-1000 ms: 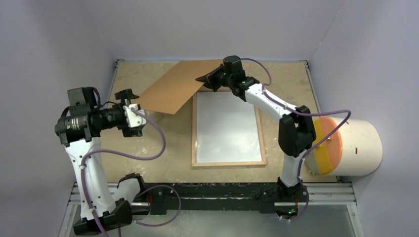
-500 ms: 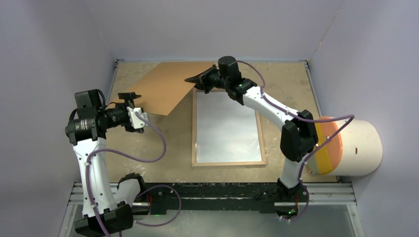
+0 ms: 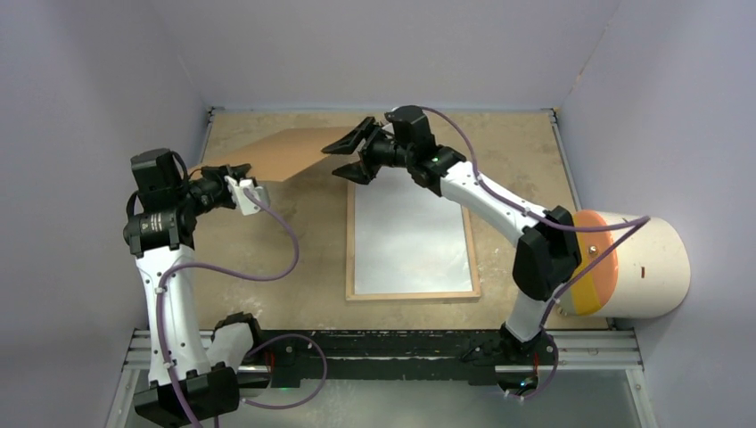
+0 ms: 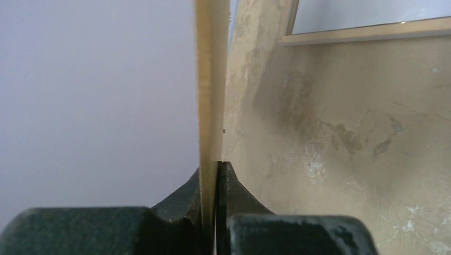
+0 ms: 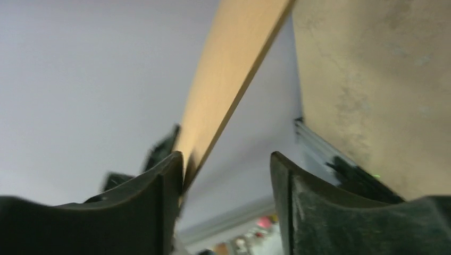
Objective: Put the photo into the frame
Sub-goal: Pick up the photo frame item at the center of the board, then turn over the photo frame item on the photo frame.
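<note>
1. Overhead, the frame [image 3: 412,295] lies flat near the middle of the table [image 3: 312,287]. Its wood-coloured rails face up around a pale grey-white inside.
2. Near the left edge, the left gripper [image 3: 232,170] pinches one edge of a brown backing board [image 3: 285,152]. The board hangs tilted above the far left part of the table.
3. The right gripper [image 3: 350,159] sits at the board's other end, over the frame's far rail, with its fingers spread wide. A white cylinder [image 3: 646,267] with an orange and yellow face lies at the right edge.
4. In the left wrist view, the left gripper [image 4: 217,164] is pressed onto the board [image 4: 210,95], which is seen edge-on. A corner of the frame [image 4: 367,31] lies on the table beyond.
5. In the right wrist view, the right gripper [image 5: 226,159] is clearly spread. The board [image 5: 234,69] runs just beside one finger; I cannot tell whether they touch.
</note>
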